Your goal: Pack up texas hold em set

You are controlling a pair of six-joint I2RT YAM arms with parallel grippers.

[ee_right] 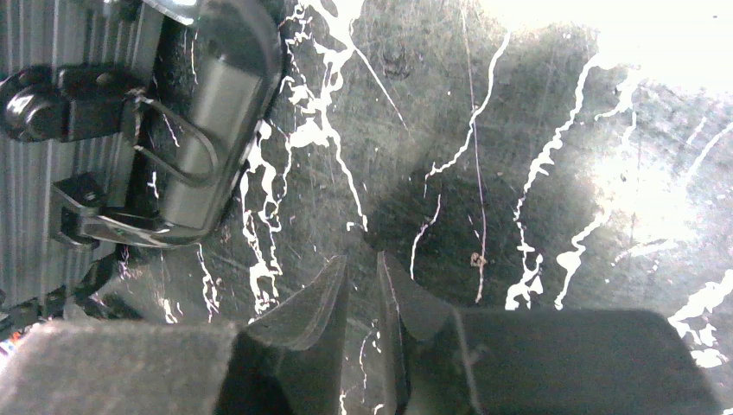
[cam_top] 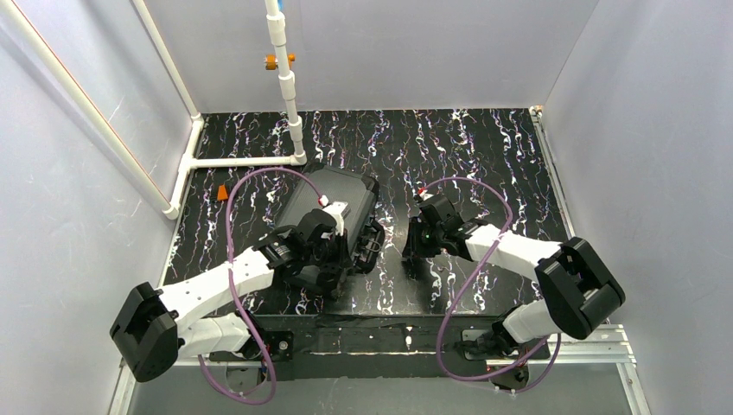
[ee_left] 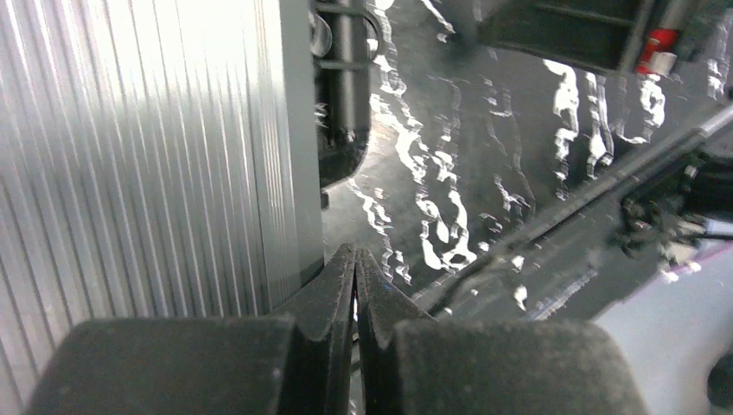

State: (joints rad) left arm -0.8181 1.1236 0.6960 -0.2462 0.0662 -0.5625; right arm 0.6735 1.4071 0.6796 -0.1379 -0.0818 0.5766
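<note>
The black ribbed hard case (cam_top: 333, 201) lies closed on the marbled black table, left of centre. My left gripper (cam_top: 339, 275) is shut and empty, its tips at the case's near right edge; the ribbed lid (ee_left: 138, 156) fills the left of the left wrist view. My right gripper (cam_top: 413, 249) is low over the table just right of the case, jaws a narrow gap apart with nothing between them. The case's handle (ee_right: 216, 104) and a latch (ee_right: 78, 95) show at the upper left of the right wrist view. No chips, dice or discs are in view.
A white pipe frame (cam_top: 290, 86) stands at the back left, with one bar running along the table by the case's far corner. A small orange piece (cam_top: 222, 192) lies left of the case. Grey walls close in three sides.
</note>
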